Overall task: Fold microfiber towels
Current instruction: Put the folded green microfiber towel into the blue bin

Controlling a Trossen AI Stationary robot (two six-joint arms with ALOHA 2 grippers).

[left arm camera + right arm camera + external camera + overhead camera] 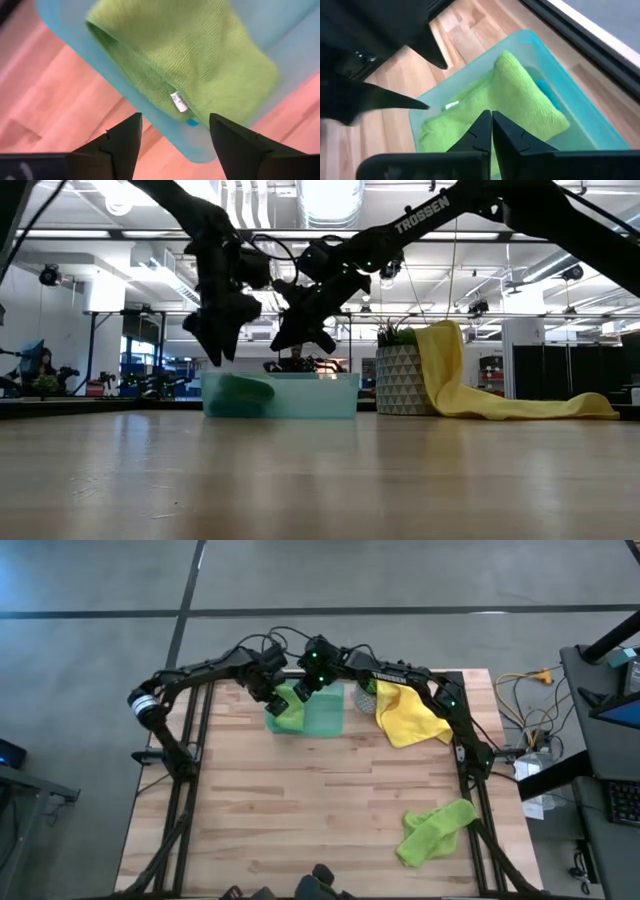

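I see a translucent teal-green tray [325, 712] on the pale, striped wood table [300, 810]; it is my landmark. Inside it lies a lime green towel [200, 65] with a small white label [178, 101], and a sliver of teal-blue cloth [547, 92] shows beneath that towel. Just right of the tray stands a pot [402, 380] patterned in grey-and-white triangles with green leaves on top, a yellow towel [410, 715] draped over it. Well apart from the tray, toward the table's near right corner, sits a second lime green towel [435, 830]. Both arms above the tray are dark.
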